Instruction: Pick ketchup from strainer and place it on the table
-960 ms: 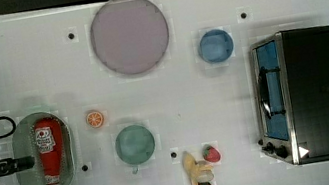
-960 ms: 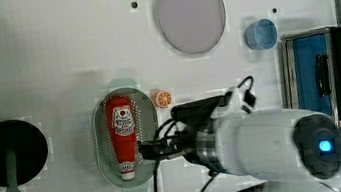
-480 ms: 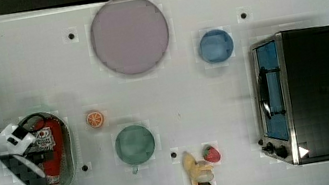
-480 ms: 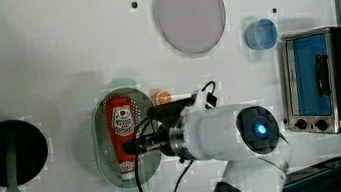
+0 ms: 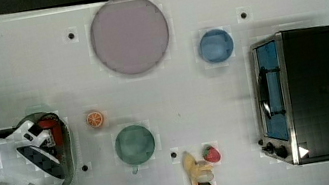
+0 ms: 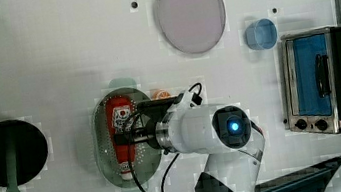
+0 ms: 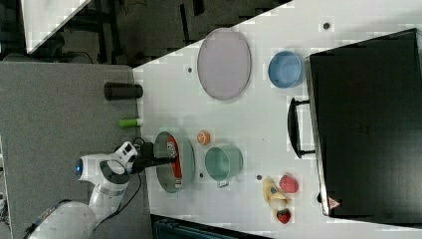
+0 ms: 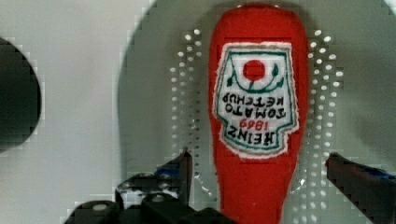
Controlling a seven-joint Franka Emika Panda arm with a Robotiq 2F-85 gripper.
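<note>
The tool (image 8: 257, 177) is being held released over the strainer (image 6: 104, 150), its two dark fingers (image 8: 180, 170) being spread to either side of the ketchup (image 8: 257, 116) without contact being shown. In the wrist view the fingers are being cut off by the picture's edge, but their tips can be made out. The ketchup is being carried flat in the strainer's perforated bottom, label upward. In the left view its long axis is running up and down the picture, the broad red base toward the left view's top and the white cap (image 6: 126, 173) toward the left view's bottom; its middle is being crossed by the tool and a black cable. In the top view most of the bottle and strainer is being hidden under the white arm, a red patch (image 5: 50, 125) being left visible. The strainer is being borne by the white desk (image 5: 178, 95), a small orange slice (image 5: 95, 119) and a teal cup (image 5: 134, 144) lying near it
</note>
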